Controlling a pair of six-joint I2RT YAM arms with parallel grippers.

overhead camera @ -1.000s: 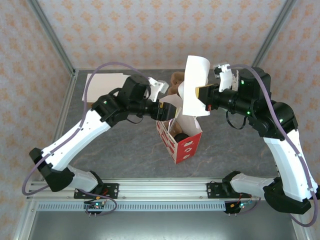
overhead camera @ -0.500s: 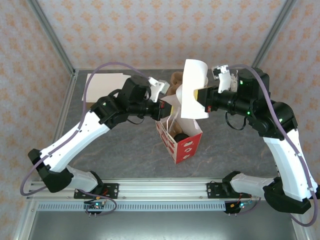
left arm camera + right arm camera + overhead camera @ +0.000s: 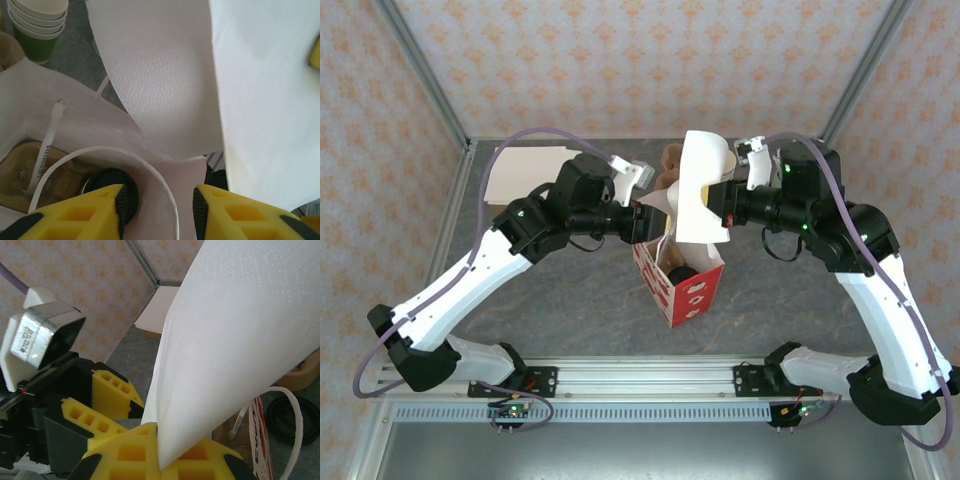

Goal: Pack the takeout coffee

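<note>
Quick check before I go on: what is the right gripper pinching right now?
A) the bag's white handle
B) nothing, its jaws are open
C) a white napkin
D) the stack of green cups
C. In the right wrist view, the right gripper has its yellow fingers closed on the lower corner of the white napkin.

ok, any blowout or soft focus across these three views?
Top external: even light, sharp, no glare. Left wrist: the napkin washes out to flat white on the right and its embossing reads only on the left; the yellow fingers look soft. Right wrist: the napkin's dots are visible near the top, shaded lower down.
</note>
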